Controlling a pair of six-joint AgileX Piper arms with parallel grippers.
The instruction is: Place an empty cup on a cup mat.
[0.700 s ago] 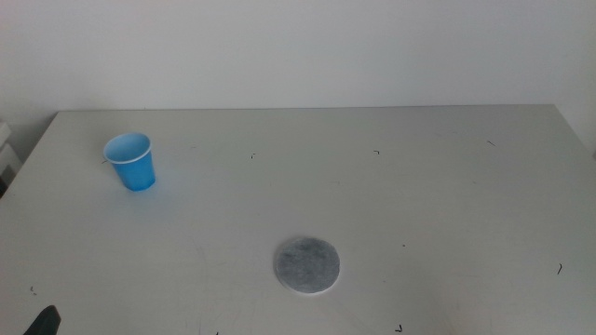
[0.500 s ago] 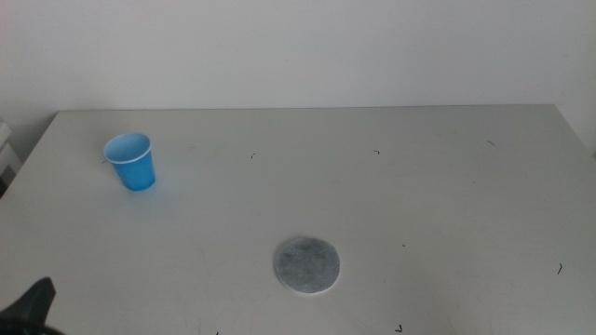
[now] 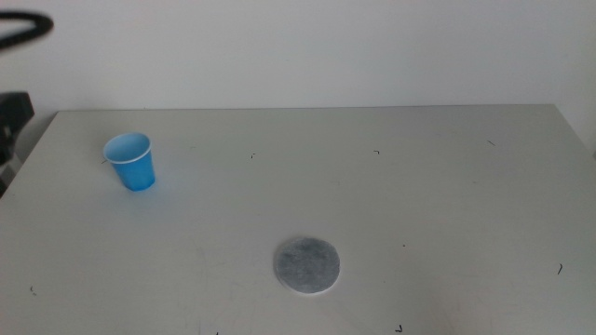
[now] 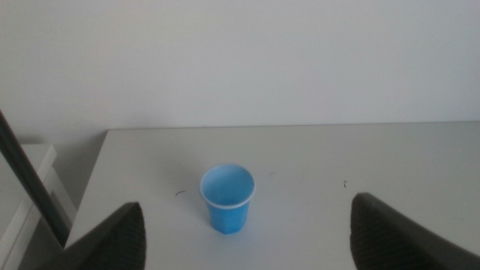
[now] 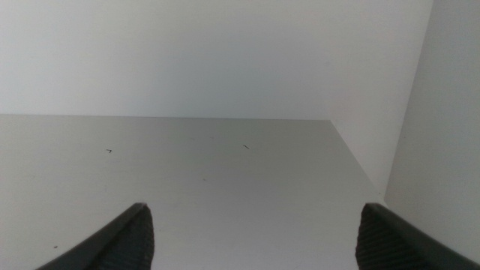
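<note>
The blue cup [image 3: 130,161] stands upright and empty at the far left of the table. The grey speckled cup mat [image 3: 306,265] lies flat near the front middle, well apart from the cup. In the left wrist view the cup [image 4: 227,197] stands ahead of my left gripper [image 4: 246,238], whose jaws are wide open and clear of it. A dark part of the left arm [image 3: 13,113] shows at the left edge of the middle view, beyond the cup. My right gripper [image 5: 253,225] is open and empty over bare table; it is out of the middle view.
The table's far edge [image 3: 307,109] meets a white wall. A white shelf or stand [image 4: 22,195] sits just off the table's left side. The right wrist view shows the table's right corner [image 5: 330,121] and a wall beside it.
The dark left gripper tip that showed at the bottom left corner of the middle view has left that spot; dark arm parts now show at the upper left edge. Cup and mat have not moved.
</note>
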